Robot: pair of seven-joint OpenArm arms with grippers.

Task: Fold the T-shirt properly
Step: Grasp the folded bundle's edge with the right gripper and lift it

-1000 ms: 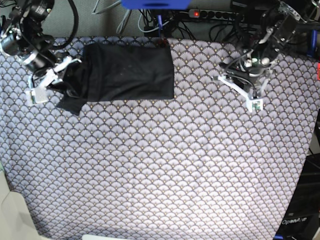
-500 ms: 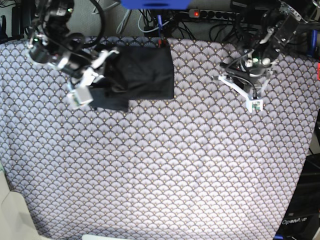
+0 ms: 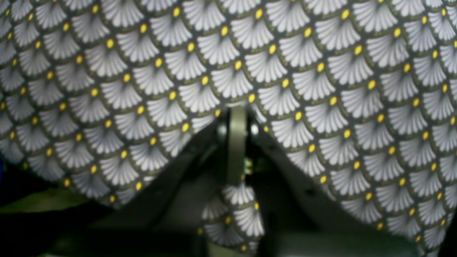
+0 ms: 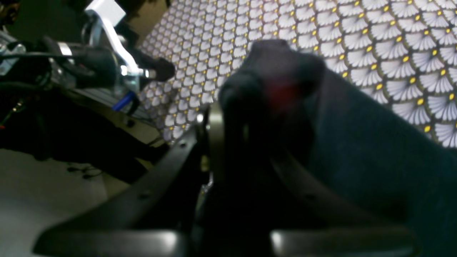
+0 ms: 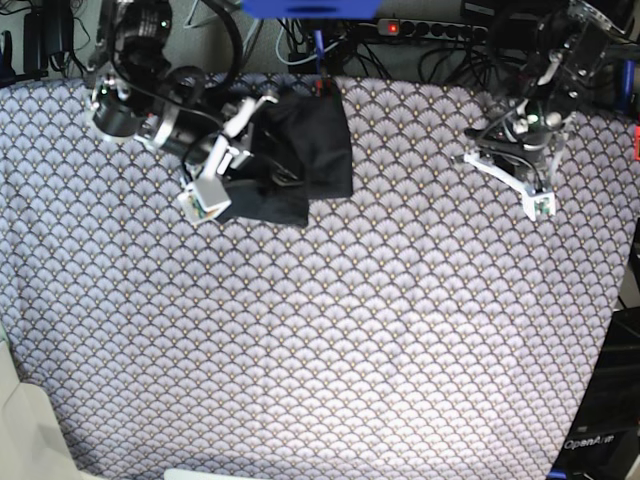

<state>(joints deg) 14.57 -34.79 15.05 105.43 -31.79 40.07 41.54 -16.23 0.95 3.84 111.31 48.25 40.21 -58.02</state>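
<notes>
Right jaws (image 5: 205, 195) pinched on T-shirt (image 5: 310, 140) edge, apparently; long axis along table's far edge; left jaws (image 5: 537, 205) closed, empty, well apart.

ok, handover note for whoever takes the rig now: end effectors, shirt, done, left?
Right end effector: shut on the T-shirt, carrying its edge across the folded stack.
Left end effector: shut, empty, over bare tablecloth, well clear of the shirt.
T-shirt: compact dark bundle at the table's far edge.
Done: mostly folded into a small rectangle.
Left: lay the held flap down, release, square the edges.
</notes>
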